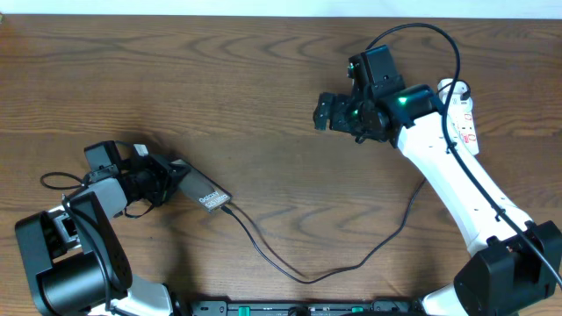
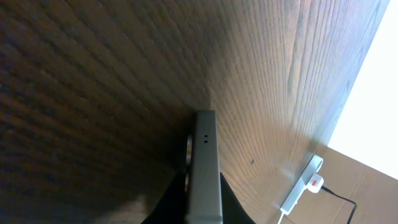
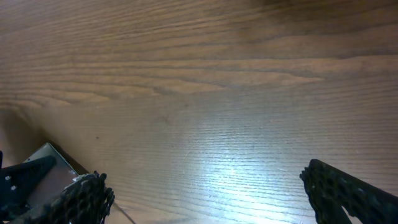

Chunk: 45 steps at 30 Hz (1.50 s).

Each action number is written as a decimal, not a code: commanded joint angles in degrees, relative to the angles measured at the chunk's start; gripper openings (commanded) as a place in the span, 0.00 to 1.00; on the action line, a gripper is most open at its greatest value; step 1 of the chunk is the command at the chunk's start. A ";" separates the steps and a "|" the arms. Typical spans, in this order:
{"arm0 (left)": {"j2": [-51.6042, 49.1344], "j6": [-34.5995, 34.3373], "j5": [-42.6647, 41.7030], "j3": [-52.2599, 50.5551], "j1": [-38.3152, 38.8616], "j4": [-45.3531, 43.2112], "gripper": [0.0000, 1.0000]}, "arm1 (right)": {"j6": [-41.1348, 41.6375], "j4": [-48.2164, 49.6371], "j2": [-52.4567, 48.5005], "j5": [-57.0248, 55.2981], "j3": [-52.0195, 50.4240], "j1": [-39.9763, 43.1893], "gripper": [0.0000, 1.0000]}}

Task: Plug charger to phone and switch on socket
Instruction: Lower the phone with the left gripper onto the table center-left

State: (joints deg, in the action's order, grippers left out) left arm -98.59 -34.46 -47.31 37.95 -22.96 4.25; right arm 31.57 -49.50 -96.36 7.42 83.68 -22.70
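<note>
Phone [image 2: 205, 168] in L gripper [image 1: 167, 182]; R gripper [image 1: 327, 112] wide.

Brown wood grain of the desk [image 3: 205, 74] fills nearly everything, its lines running side to side, with a pale sheen of reflected light on the nearer boards. No edge or corner of the desk shows, so places can be given only against the things themselves. The right gripper [image 3: 205, 199] hangs above the wood with its jaws spread wide: two black, knobbly-textured fingertips [image 3: 81, 199] stand far apart. Just beside one fingertip lies a corner of the phone [image 3: 56, 171], a flat slab with a grey rim and a brownish face. A smooth black wedge [image 3: 22, 177] overlaps that face (what it belongs to cannot be told here).
</note>
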 commanded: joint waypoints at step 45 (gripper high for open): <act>-0.13 0.37 4.55 0.24 0.04 11.82 0.42 | 1.18 0.42 0.33 -1.53 0.66 -0.72 0.99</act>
State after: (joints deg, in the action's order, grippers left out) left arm -97.60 -34.28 -48.16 39.38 -22.87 13.78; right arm 32.05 -49.17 -96.36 6.57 83.68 -22.94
